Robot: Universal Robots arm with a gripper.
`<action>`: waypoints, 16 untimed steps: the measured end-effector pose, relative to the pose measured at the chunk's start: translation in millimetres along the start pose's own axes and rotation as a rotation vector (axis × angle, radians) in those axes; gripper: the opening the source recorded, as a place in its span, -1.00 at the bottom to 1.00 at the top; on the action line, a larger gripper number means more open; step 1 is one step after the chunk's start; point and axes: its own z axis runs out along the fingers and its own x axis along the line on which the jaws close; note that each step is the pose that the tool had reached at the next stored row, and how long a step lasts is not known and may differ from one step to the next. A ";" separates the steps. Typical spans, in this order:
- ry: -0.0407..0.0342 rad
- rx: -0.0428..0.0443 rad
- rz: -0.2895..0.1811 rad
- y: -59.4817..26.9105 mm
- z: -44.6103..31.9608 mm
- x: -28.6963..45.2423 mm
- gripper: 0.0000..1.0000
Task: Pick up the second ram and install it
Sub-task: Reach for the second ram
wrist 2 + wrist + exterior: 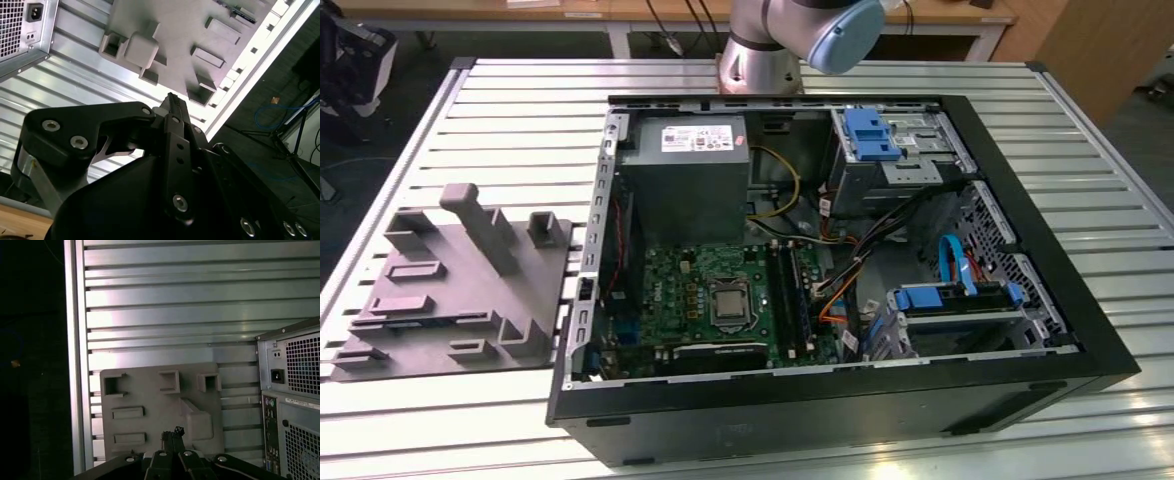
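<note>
Two closed jaws over grey fixture tray (150, 396), beside computer case (295, 365)

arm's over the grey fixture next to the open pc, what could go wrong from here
1. The pincer hangs over the grey fixture, whose raised blocks stand at uneven heights; a descent slightly off could knock one.
2. Its jaws look shut, so coming down on a part unopened would likely push it, not grasp it.
3. Loose cables lie beside the memory slots inside the case; they might snag an insertion.
</note>
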 end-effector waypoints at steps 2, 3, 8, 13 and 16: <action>0.0004 0.0002 0.000 -0.1 0.1 0.1 -0.80; 0.0004 0.0003 0.000 -0.1 0.1 0.1 -0.80; 0.0005 0.0004 0.000 -2.8 0.5 -0.1 -0.80; 0.0005 0.0004 0.000 -12.7 2.5 -0.4 -0.80; 0.0006 0.0004 0.000 -19.4 4.4 -0.6 -0.80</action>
